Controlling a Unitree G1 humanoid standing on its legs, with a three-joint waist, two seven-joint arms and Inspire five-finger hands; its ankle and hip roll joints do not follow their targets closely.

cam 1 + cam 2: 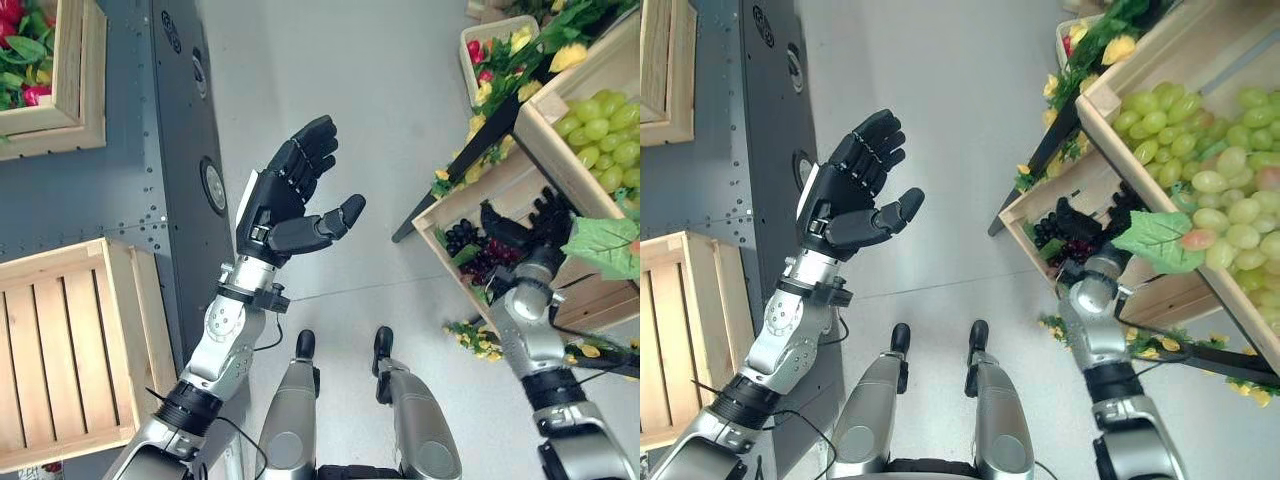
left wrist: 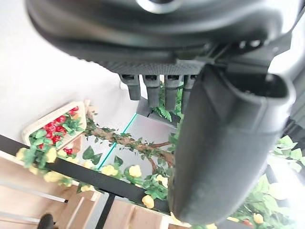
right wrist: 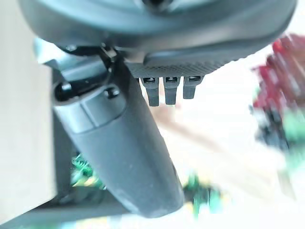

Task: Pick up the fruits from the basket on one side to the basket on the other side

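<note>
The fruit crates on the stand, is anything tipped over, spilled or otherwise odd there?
Nothing stands out. The crate of green grapes and the lower crate of dark grapes sit slanted on the stand, fruit inside. The right hand reaches into the lower crate; the left hand is open in mid-air.

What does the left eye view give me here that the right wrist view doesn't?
Left eye alone: the open left hand raised over the floor, the slatted crate on the left, the green grapes, and the right hand reaching into the crate of dark grapes. Right wrist alone: its straight fingers and thumb up close. Both: the right hand and reddish fruit.
</note>
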